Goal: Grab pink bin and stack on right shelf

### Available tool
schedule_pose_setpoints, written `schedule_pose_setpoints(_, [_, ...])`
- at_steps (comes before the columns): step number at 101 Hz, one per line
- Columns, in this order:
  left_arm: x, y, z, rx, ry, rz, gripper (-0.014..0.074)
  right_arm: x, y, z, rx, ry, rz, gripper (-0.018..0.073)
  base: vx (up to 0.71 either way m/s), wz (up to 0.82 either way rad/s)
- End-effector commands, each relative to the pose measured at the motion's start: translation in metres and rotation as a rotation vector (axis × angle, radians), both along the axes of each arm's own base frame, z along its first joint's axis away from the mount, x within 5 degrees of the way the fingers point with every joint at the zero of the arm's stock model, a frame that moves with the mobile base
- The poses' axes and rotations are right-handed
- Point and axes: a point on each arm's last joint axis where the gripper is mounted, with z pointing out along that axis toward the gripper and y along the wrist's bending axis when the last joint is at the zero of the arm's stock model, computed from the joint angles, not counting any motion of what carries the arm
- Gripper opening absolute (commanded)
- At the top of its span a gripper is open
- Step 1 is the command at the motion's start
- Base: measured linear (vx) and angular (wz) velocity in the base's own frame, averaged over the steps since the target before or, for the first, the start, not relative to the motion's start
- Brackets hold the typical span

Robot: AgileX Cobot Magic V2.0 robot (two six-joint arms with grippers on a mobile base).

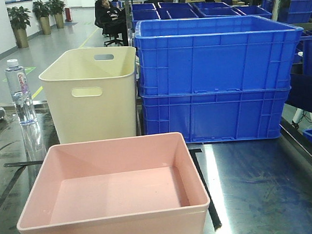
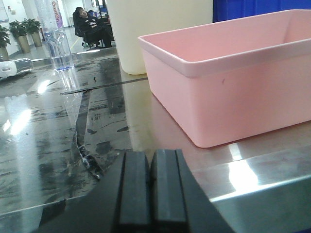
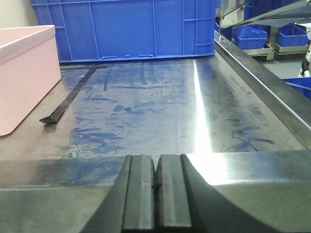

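The pink bin (image 1: 115, 194) stands empty at the near middle of the dark glossy shelf top (image 1: 263, 190). It shows at the right of the left wrist view (image 2: 233, 82) and at the left edge of the right wrist view (image 3: 22, 73). A thin black strip (image 1: 204, 187) runs across the metal beside the bin's right wall. My left gripper (image 2: 150, 160) is shut and empty, raised above the shelf's near edge, left of the bin. My right gripper (image 3: 156, 165) is shut and empty at the near edge, right of the bin. Neither gripper shows in the front view.
A tall cream tub with handle slots (image 1: 90, 91) stands behind the bin. Two stacked blue crates (image 1: 214, 78) stand at the back right. A water bottle (image 1: 19, 92) stands at the back left. A raised metal rail (image 3: 262, 82) borders the shelf's right side.
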Motion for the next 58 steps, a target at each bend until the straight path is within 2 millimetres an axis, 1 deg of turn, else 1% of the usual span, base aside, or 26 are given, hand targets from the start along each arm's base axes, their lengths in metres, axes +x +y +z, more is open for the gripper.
schedule_pose_setpoints(1, [-0.0003, 0.0002, 0.0027, -0.018, -0.078, 0.0, -0.0008, 0.0, -0.0001, 0.0078, -0.002, -0.098, -0.003, -0.0008, 0.0, 0.0])
schedule_pose_setpoints(58, [-0.0003, 0.0002, 0.0027, -0.018, -0.078, 0.0, -0.0008, 0.0, -0.0001, 0.0078, -0.002, -0.098, -0.003, -0.0008, 0.0, 0.0])
